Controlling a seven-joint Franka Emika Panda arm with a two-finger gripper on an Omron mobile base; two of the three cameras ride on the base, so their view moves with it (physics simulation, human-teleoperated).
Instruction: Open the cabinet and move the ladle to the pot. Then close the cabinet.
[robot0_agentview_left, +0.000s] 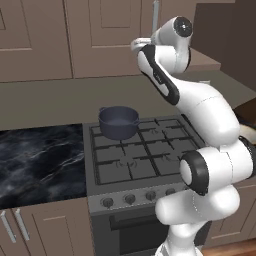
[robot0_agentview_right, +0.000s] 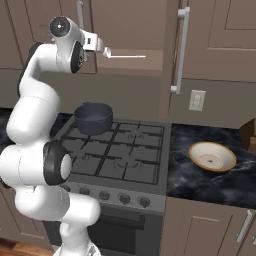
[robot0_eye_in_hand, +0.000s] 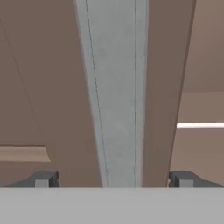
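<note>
Hand view is showing the claw (robot0_eye_in_hand: 113, 179) spread wide, its tips flanking a silver bar handle (robot0_eye_in_hand: 116, 87) of the cabinet (robot0_eye_in_hand: 39, 87), holding nothing. In the base views, the pot (robot0_agentview_right: 93, 118) is sitting on the stove's (robot0_agentview_right: 125, 160) back left burner. Beyond it, the ladle (robot0_agentview_right: 127, 56) is lying on the cabinet shelf.

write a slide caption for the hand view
Open claw straddling the silver bar handle of the cabinet door.

Matt brown cabinet (robot0_agentview_right: 210, 40), brushed-metal handle (robot0_eye_in_hand: 114, 92), glossy black marble counter (robot0_agentview_left: 37, 160).
</note>
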